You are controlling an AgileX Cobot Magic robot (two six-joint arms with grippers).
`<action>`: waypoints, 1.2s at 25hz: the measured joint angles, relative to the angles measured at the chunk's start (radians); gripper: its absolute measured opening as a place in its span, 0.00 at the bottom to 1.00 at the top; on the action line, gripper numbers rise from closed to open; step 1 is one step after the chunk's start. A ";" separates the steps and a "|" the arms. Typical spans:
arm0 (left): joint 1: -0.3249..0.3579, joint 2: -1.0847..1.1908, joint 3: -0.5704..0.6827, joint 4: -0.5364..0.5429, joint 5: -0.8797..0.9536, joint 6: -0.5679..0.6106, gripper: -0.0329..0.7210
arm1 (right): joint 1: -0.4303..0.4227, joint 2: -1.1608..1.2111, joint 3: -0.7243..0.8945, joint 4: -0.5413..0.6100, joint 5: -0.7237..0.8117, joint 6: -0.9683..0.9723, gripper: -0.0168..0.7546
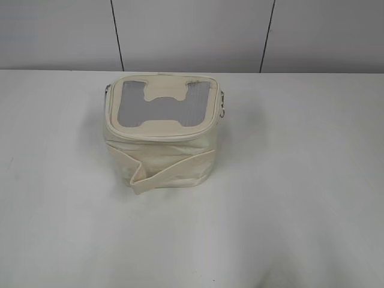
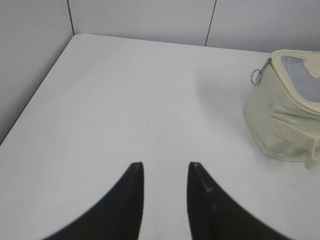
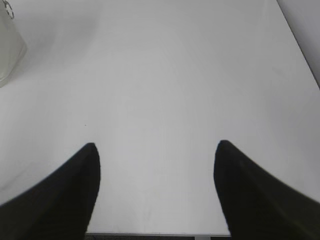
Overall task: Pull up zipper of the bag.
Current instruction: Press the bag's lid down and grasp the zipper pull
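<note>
The cream bag (image 1: 162,156) stands on the white table, a little left of the middle, with its grey window lid (image 1: 159,102) facing up and a strap band (image 1: 165,174) across its front. The cream zipper line (image 1: 157,137) runs around the lid rim; a silver ring (image 1: 223,110) hangs at its right end. In the left wrist view the bag (image 2: 280,120) is at the right edge, with a silver ring (image 2: 256,76) on its near corner. My left gripper (image 2: 165,165) is open and empty, left of the bag. My right gripper (image 3: 156,145) is open wide and empty; a bag corner (image 3: 10,50) shows top left.
The white table (image 1: 300,198) stretches around the bag. Grey wall panels (image 1: 192,33) stand behind its far edge. Neither arm shows in the exterior view.
</note>
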 joint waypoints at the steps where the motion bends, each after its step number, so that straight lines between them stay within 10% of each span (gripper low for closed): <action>1: 0.000 0.000 0.000 0.000 0.000 0.000 0.36 | 0.000 0.000 0.000 0.000 0.000 0.000 0.74; 25: 0.000 0.000 0.000 0.000 0.000 0.000 0.36 | 0.000 0.000 -0.001 0.018 -0.003 -0.006 0.74; 30: 0.000 0.000 0.000 0.000 0.000 0.000 0.36 | 0.000 0.157 -0.023 0.304 -0.155 -0.200 0.74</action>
